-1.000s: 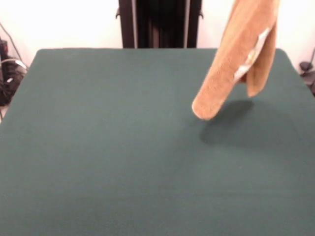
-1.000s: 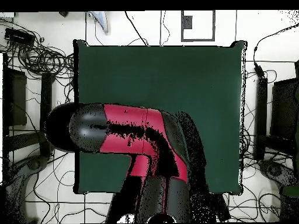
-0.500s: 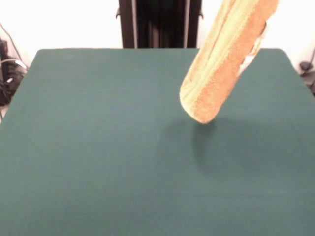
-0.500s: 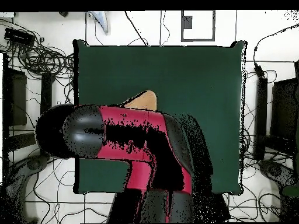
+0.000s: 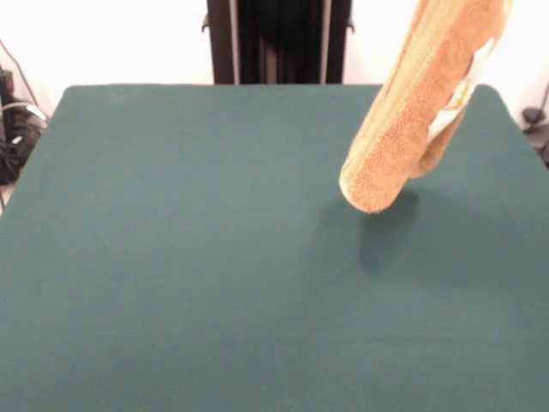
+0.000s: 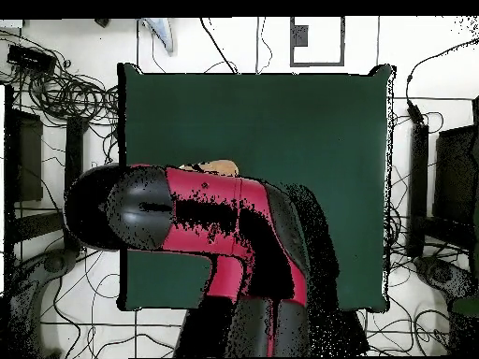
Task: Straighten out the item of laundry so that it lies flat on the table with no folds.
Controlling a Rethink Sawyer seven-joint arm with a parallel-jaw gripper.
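The orange-tan terry towel (image 5: 412, 129) hangs in the air over the table (image 5: 171, 257), bunched into a long drooping roll that slants down from the top edge of the front view toward its lower left. Its rounded bottom end sits just above the green cloth, and a soft shadow lies on the table directly under and beside it. A pale label or hem strip shows on the right side of the roll. The top of the towel runs out of that view, so what holds it is not seen there.

In the overhead view the red and black arm (image 6: 215, 220) reaches across the table (image 6: 309, 122) and covers most of the towel; only a small tan sliver (image 6: 223, 167) peeks out at the arm's upper edge. The pincer is closed on the towel.
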